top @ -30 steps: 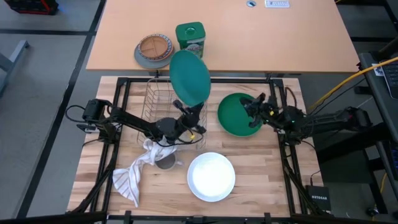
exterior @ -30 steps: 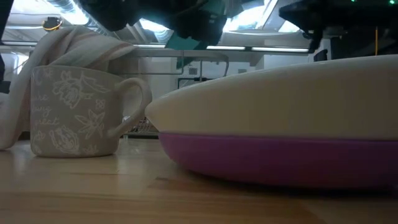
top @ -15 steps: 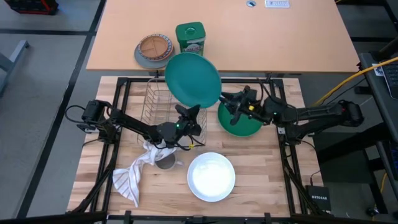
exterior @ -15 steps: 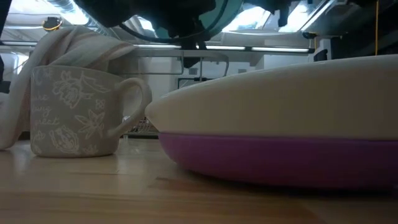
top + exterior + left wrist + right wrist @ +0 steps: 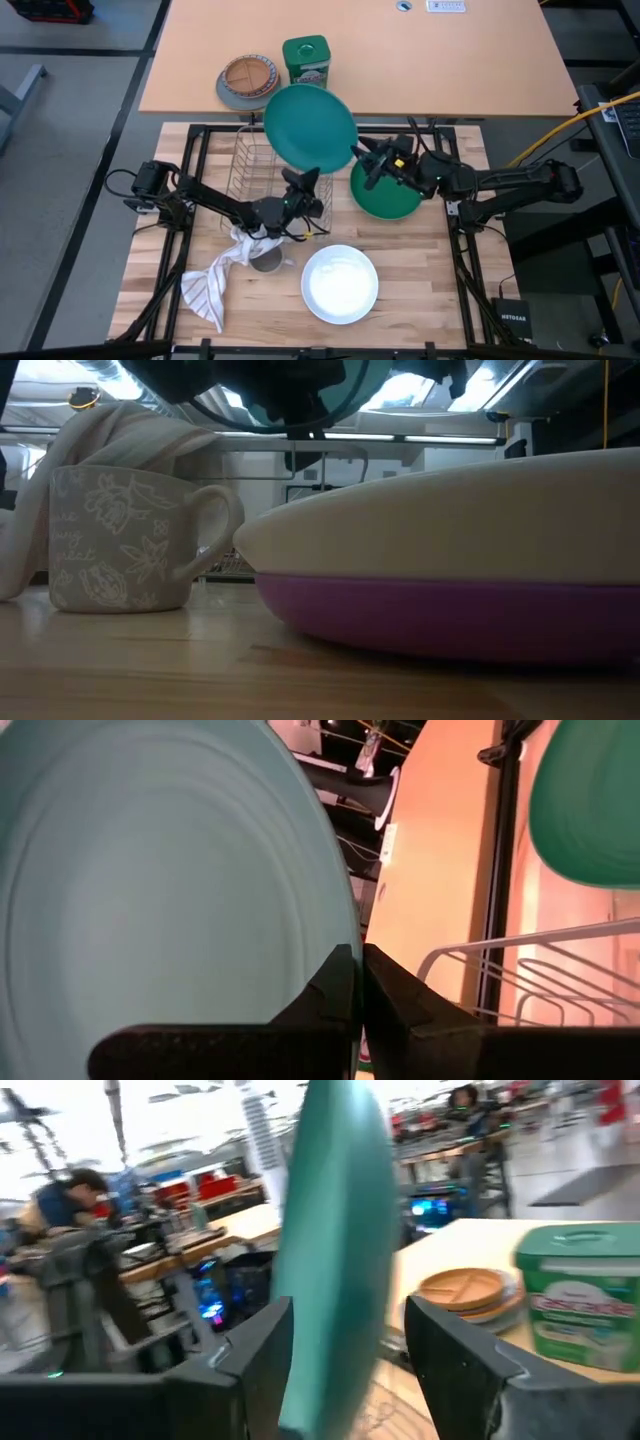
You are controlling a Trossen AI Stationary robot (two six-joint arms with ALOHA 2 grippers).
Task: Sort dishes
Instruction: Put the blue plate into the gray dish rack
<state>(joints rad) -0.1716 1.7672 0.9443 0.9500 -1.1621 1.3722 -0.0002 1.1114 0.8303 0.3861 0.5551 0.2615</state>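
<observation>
My left gripper (image 5: 304, 180) (image 5: 358, 955) is shut on a teal plate (image 5: 310, 126) (image 5: 170, 900) and holds it up over the wire dish rack (image 5: 258, 165). My right gripper (image 5: 367, 163) (image 5: 345, 1320) is open. Its two fingers stand on either side of the teal plate's right rim (image 5: 335, 1250); whether they touch it, I cannot tell. A darker green plate (image 5: 388, 195) lies on the table below the right gripper. Nearer me, a white plate (image 5: 340, 283) rests on a purple plate (image 5: 440, 615). My left gripper pinches the teal plate's near rim (image 5: 352, 932) between its two fingers, coming from below and pointing up toward the far side. The plate stands tilted above the fingers, lifted clear of the rack and the table.
A striped towel (image 5: 215, 275) lies beside and behind a patterned mug (image 5: 125, 540) at the near left. On the far table stand a tan and grey divided plate (image 5: 247, 80) and a green tub (image 5: 306, 62). Black frame rails border the wooden board.
My left gripper has turned the teal plate, so its round face now shows fuller from above. My right gripper has left the darker green plate and gone toward the table's left and far edge, up to the teal plate's right rim.
</observation>
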